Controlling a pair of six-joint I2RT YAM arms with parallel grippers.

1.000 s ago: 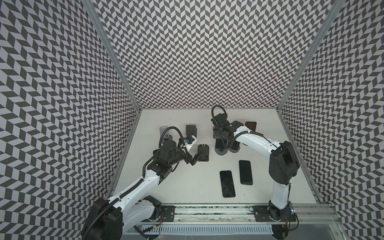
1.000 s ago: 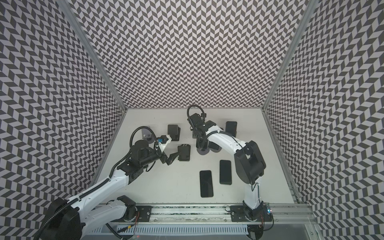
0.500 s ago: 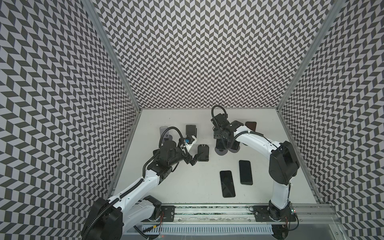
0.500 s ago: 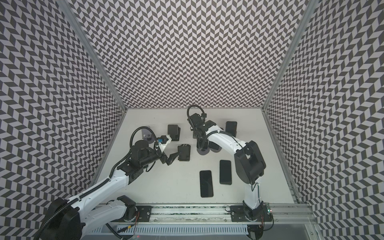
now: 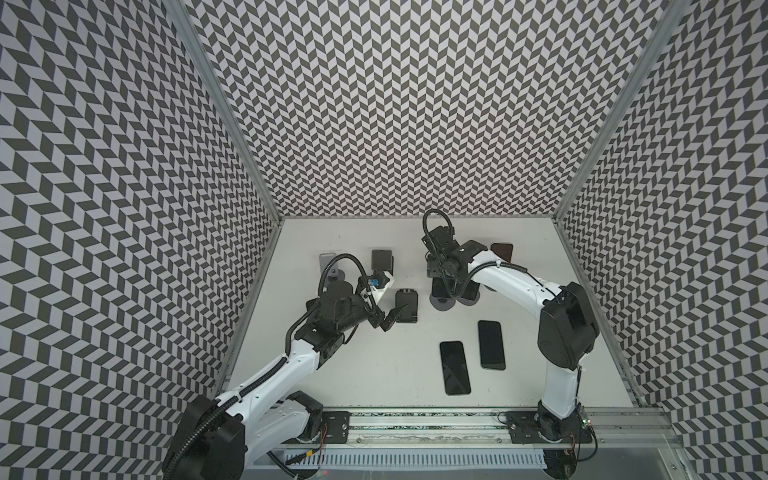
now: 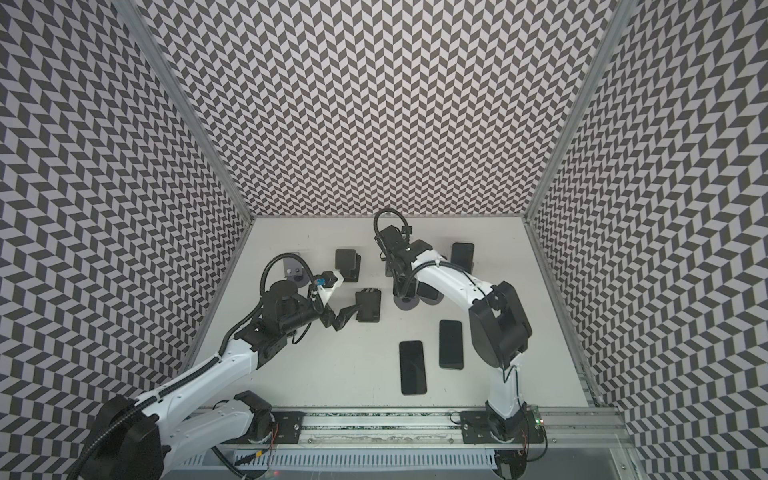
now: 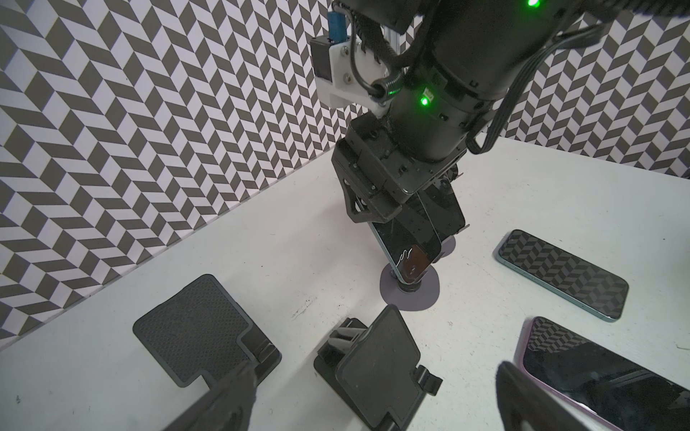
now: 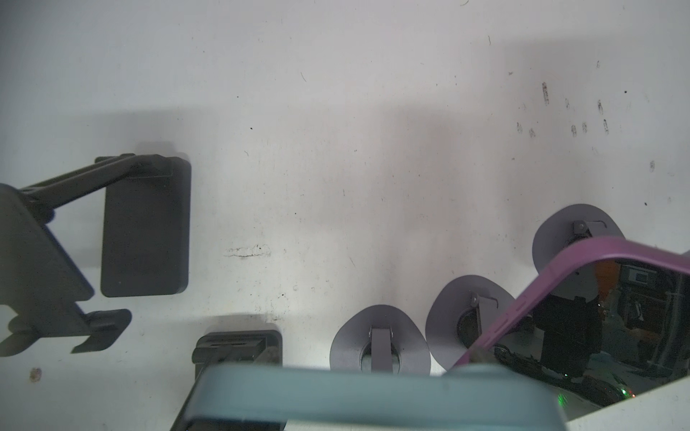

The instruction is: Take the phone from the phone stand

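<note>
A phone with a teal-blue rim leans in a phone stand that has a round grey base. My right gripper comes down from above and is shut on the phone's upper part. In the right wrist view the phone's rim fills the bottom edge; the jaws themselves are hidden. In a top view the right gripper stands over this stand. My left gripper is open low over the table, its fingers on either side of an empty black stand.
A purple-rimmed phone leans in a neighbouring round-based stand. Two phones lie flat at the front. Another phone stands at the back right. Empty stands are at the back left.
My right gripper has tightened a little on the phone. Neither arm has visibly shifted.
</note>
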